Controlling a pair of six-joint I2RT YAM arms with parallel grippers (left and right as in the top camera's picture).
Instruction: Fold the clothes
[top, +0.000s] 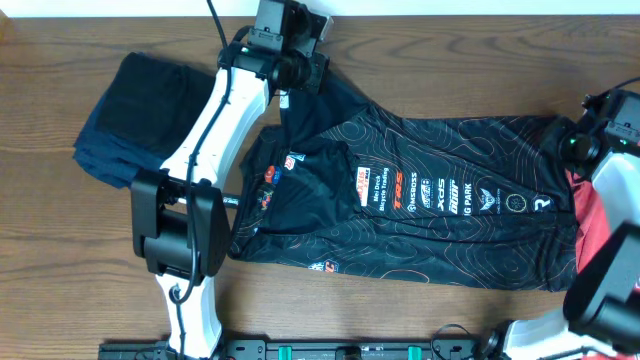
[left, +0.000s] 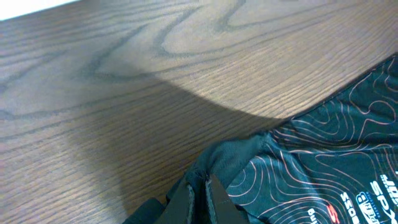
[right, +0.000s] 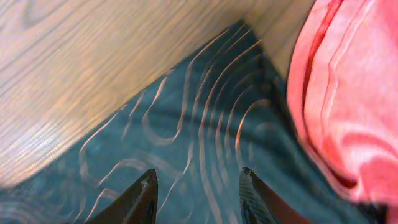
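The black jersey (top: 430, 235) with thin orange contour lines and white logos lies spread across the middle of the table. My left gripper (top: 287, 93) is at its upper left corner. In the left wrist view that gripper (left: 199, 178) is shut on a fold of the jersey's (left: 336, 162) black edge. My right gripper (top: 568, 148) is at the jersey's right end. Seen from the right wrist, this gripper (right: 198, 175) stands open just above the jersey (right: 205, 124), with nothing between its fingers. The coral-red T-shirt (right: 348, 93) lies right beside it, and it (top: 588, 205) is partly hidden under the right arm.
A dark navy folded cloth (top: 135, 120) lies at the back left, partly under the left arm. The left arm's base (top: 180, 235) stands at the table's front edge. Bare wooden table (top: 400, 320) shows in front and along the back.
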